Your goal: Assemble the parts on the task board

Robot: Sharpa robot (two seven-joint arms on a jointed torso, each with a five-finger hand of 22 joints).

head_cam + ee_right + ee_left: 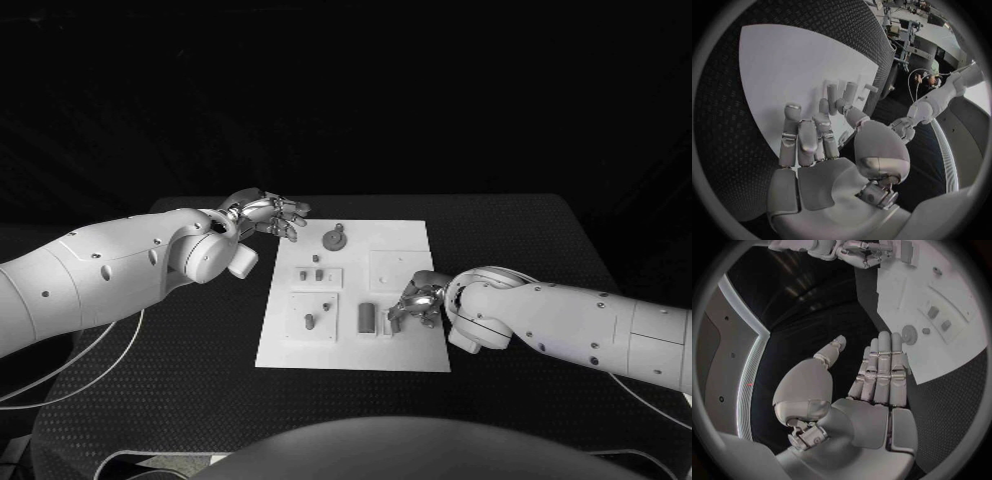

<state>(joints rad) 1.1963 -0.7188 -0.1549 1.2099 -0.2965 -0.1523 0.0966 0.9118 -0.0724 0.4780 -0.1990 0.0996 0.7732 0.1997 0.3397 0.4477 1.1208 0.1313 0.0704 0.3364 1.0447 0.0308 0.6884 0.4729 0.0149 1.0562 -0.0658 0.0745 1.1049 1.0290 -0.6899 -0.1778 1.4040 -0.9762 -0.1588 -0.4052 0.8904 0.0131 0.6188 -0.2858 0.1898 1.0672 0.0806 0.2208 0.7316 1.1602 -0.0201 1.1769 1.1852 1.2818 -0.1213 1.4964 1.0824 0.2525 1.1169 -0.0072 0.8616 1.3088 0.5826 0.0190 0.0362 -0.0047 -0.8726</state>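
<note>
**Right hand works at the near edge of the board**

The black table (188, 330) has a dimpled, rubbery-looking mat surface, and the white task board (397, 345), a flat, smooth rectangular plate, lies in the middle of it.

Two white, glossy arms reach in from either side. The left hand (264, 214), silver and jointed, hovers off the far left corner of the board; in the left wrist view its fingers (879, 367) lie straight and side by side with the thumb apart, holding nothing. The right hand (415, 301) is down on the board's near right part, fingers curled toward a small upright grey part (368, 318). Whether it actually pinches a piece I cannot tell; the right wrist view shows fingertips close to two grey cylinders, one lying in a tray.

Smaller parts sit across the board: a round disc with a stem (333, 239) near the far edge and a little peg (310, 321) in a square recess.

The step looks like seating or picking a cylinder; next calls for a precise, upright fingertip pinch.
</note>
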